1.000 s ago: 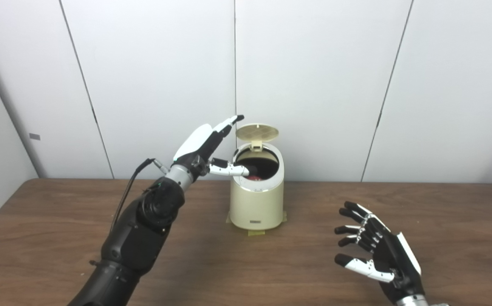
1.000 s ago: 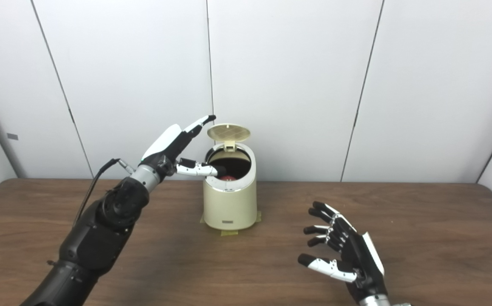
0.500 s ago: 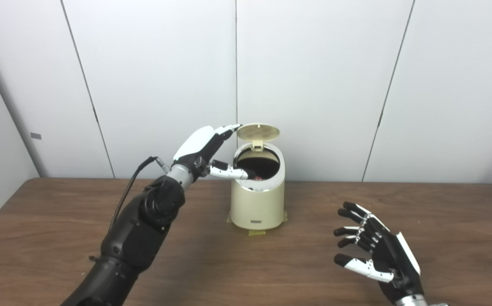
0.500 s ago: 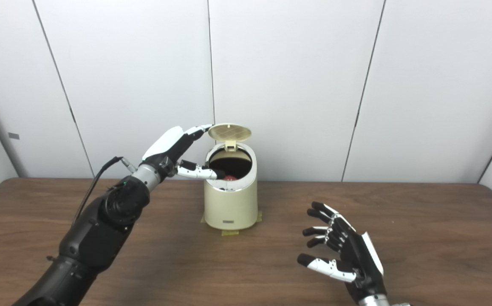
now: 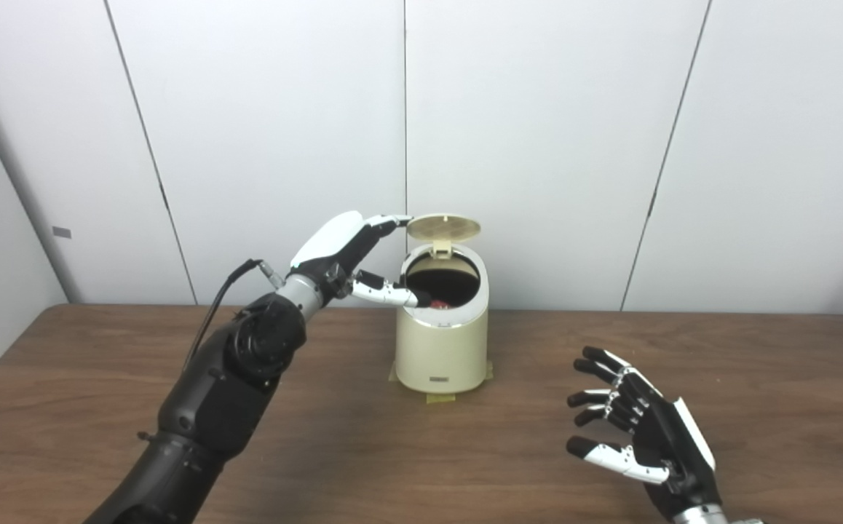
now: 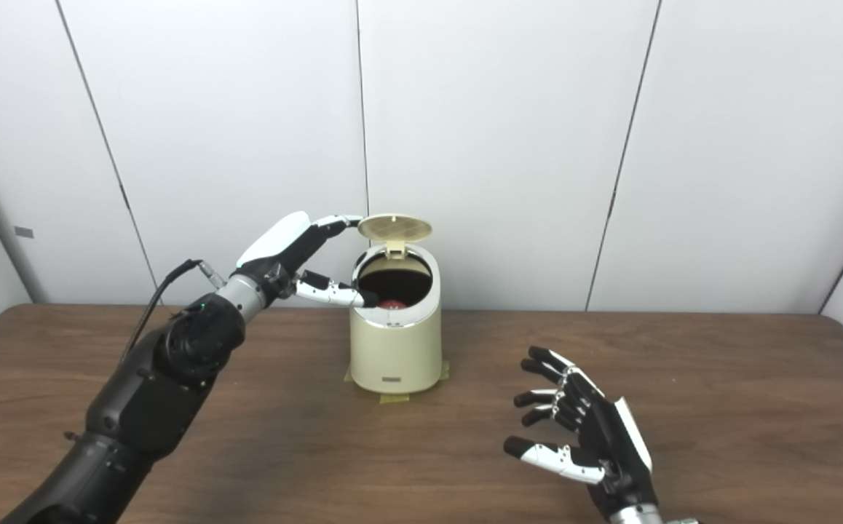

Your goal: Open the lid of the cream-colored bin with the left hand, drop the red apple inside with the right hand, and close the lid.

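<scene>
now the lid (image 5: 442,226) stands hinged up at the back of the cream-colored bin (image 5: 441,348), tilted forward over the dark mouth, and the left hand (image 5: 349,253) sits just to its left, fingertips (image 5: 394,218) reaching to the lid's left edge, at or almost touching it. the closing move, as i judge it, turns on that: the lid lies right of and level with those fingertips, so the push has to go over and down toward the front. the left hand holds nothing; fingers stretch toward the lid while the thumb points across the bin's rim. the red apple (image 6: 391,304) is already inside, a red patch low in the opening. the right hand (image 6: 587,439) hovers low over the wooden surface (image 5: 756,378), well apart from the bin, fingers half curled and empty. the left is plainly the nearer one.
</scene>
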